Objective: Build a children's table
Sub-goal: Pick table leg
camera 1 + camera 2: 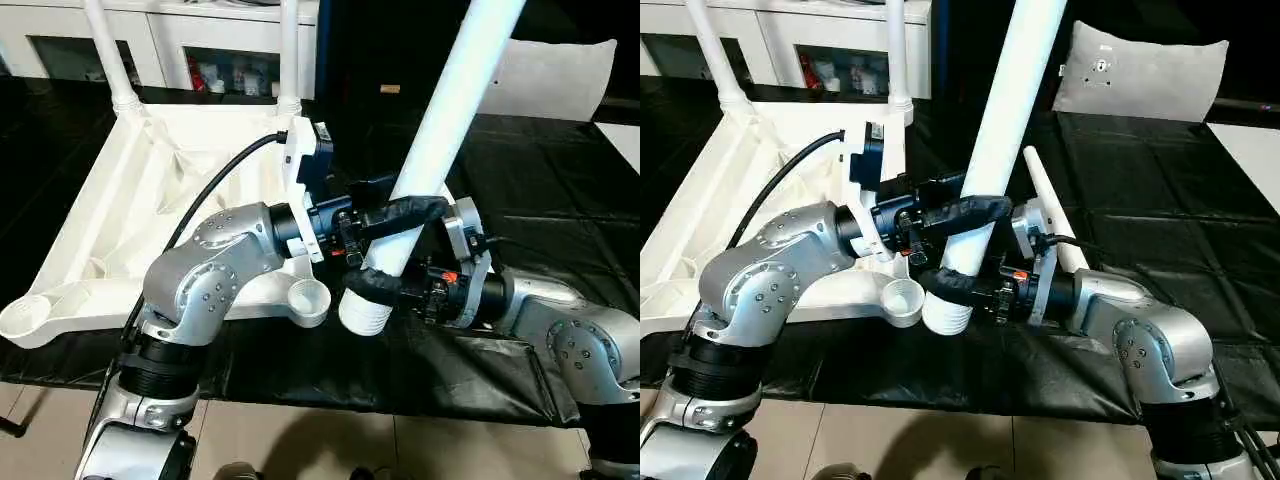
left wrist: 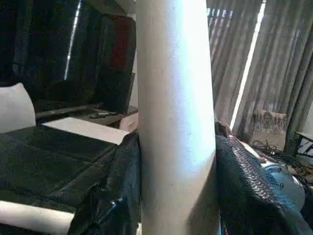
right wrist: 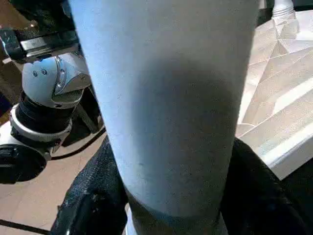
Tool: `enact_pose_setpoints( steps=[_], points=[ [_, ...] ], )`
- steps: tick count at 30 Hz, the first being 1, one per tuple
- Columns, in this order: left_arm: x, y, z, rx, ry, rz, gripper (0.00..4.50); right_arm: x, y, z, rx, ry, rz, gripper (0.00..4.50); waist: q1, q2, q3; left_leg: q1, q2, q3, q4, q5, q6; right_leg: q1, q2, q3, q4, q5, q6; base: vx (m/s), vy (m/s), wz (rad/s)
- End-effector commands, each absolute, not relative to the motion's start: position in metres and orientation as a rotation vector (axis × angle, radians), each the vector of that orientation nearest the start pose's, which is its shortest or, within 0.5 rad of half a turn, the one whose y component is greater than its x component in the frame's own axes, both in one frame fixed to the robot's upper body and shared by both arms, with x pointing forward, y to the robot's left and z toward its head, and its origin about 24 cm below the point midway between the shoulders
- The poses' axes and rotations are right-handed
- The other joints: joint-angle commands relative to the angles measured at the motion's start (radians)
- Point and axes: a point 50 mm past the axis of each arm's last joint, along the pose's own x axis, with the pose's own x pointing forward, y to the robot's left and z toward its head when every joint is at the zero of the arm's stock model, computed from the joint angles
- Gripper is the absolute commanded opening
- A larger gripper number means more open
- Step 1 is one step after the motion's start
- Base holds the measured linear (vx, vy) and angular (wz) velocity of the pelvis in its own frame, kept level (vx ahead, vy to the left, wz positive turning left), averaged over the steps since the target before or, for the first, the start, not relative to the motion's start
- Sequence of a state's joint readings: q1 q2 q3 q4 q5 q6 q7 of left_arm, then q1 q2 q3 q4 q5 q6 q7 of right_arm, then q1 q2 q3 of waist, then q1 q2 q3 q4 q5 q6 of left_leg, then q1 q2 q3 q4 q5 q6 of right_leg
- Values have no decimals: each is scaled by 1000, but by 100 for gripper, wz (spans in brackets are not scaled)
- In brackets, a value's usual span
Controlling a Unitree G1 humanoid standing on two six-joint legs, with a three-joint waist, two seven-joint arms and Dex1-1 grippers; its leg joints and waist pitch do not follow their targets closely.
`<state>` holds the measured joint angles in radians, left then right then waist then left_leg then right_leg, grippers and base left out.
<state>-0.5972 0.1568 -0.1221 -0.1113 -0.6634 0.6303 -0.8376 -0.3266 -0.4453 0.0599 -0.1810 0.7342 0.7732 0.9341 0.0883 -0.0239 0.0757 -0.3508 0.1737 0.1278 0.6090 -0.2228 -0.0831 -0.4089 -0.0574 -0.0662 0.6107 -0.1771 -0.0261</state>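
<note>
Left gripper (image 1: 400, 215) and right gripper (image 1: 385, 285) both squeeze the long white plastic leg (image 1: 440, 130) | tip it straight over the round white corner socket (image 1: 308, 297), then push down slowly.

The black-covered work table (image 1: 1160, 190) carries the upturned tabletop (image 1: 120, 220) (white) and a loose leg (image 1: 1050, 205).

Empty corner socket (image 1: 309, 296) beside held leg (image 1: 440, 130)
</note>
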Motion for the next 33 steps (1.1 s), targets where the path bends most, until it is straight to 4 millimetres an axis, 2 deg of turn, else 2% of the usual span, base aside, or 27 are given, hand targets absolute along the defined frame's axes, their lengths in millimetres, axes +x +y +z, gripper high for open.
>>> enact_pose_setpoints(
  steps=[1,3,4,5,6,7,9,12,18,19,20,21,22,29,33],
  points=[
    [273,43,192,-309,-118,-1499,254,264,-135,118,301,289,1231,202,1,-10,-73,-14,36,11,-64,18,57,74,-73,50,-68,-197,-163,0,0,0],
    [266,40,192,-339,-110,-1545,264,264,-135,117,294,289,1218,199,1,-11,-74,-14,37,10,-64,23,56,74,-73,50,-65,-183,-170,0,0,0],
    [262,37,191,-349,-104,-1567,277,266,-135,115,286,285,1193,199,1,-7,-74,-14,38,9,-63,21,52,74,-74,50,-64,-176,-177,0,0,0],
    [261,36,191,-350,-103,-1572,277,267,-134,115,284,283,1186,199,0,-9,-74,-14,38,10,-64,16,51,74,-74,50,-65,-176,-178,0,0,0],
    [258,34,190,-352,-98,-1582,299,268,-134,114,279,280,1169,198,1,-7,-74,-16,37,10,-63,16,51,75,-74,50,-65,-176,-179,0,0,0],
    [256,32,189,-353,-94,-1593,302,269,-133,113,271,275,1156,198,0,-8,-73,-15,38,10,-64,12,50,74,-74,51,-66,-179,-179,0,0,0],
    [253,29,189,-361,-93,-1607,304,271,-133,112,262,272,1141,198,0,-7,-72,-13,38,10,-66,1,45,74,-74,50,-67,-196,-175,0,0,0],
    [247,25,196,-457,-124,-1639,345,274,-128,109,243,271,1111,197,0,-7,-71,-14,37,12,-65,-9,37,75,-75,51,-70,-208,-175,0,0,0],
    [239,22,200,-540,-153,-1669,390,276,-123,101,215,281,1074,197,0,-7,-73,-14,37,10,-65,-3,45,75,-72,50,-68,-195,-167,0,0,0],
    [239,21,200,-557,-151,-1664,397,277,-122,101,218,280,1069,197,1,3,-76,-13,37,9,-64,-4,42,75,-72,50,-67,-188,-171,0,0,0],
    [239,21,200,-557,-151,-1664,406,277,-122,101,218,280,1069,197,0,-1,-76,-14,37,10,-64,-7,42,75,-72,50,-68,-183,-173,0,0,0],
    [238,19,199,-587,-147,-1647,418,278,-119,100,224,268,1056,197,0,0,-76,-15,38,10,-64,-13,42,76,-73,50,-68,-180,-179,0,0,0],
    [239,18,198,-599,-146,-1630,432,278,-119,100,232,261,1050,197,1,1,-76,-15,38,9,-64,-15,42,76,-74,49,-69,-183,-179,0,0,0],
    [249,28,201,-681,-170,-1563,442,278,-118,98,235,248,1032,197,3,3,-78,-15,36,9,-64,-20,37,78,-71,49,-69,-178,-175,0,0,0],
    [261,45,206,-789,-222,-1438,442,281,-122,100,257,217,985,196,3,4,-77,-14,34,10,-64,-28,28,77,-70,49,-69,-184,-185,0,0,0]
  ],
)
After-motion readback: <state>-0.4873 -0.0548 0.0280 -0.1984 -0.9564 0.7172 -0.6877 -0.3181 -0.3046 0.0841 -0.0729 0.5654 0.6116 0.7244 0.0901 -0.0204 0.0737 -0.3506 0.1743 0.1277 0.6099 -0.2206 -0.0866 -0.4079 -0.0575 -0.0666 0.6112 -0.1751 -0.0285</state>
